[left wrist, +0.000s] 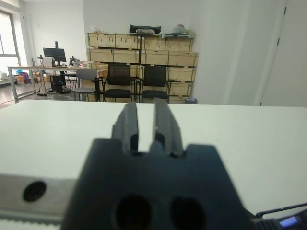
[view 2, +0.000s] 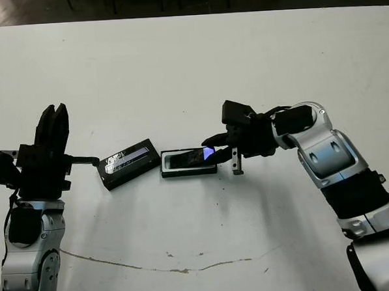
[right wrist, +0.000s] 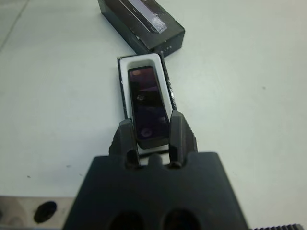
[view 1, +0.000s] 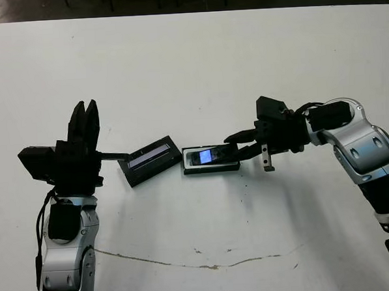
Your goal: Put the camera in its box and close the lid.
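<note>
The camera point(right wrist: 147, 108) lies lengthwise in the box point(right wrist: 123, 84), its near end between the right gripper's point(right wrist: 149, 132) two fingers, which are clamped on its sides. That near end looks a little raised, not fully seated in the white lining, though I can't be sure from here. It is a slim black bar, glossy on top, throwing back purple glints, with a bright blue patch in the head views.

So I'd judge the first half nearly done: the camera is in the box but not let go. Releasing it, fetching the lid and closing the box are all left.

The lid point(view 1: 151, 162) rests just beyond the box's far end from the right gripper, set at an angle, its pale stripe facing up and one corner near or touching the box. Past it, the left gripper point(view 1: 87, 120) hangs above the table point(view 1: 196, 60), empty, fingers close together with only a narrow slit between them.
</note>
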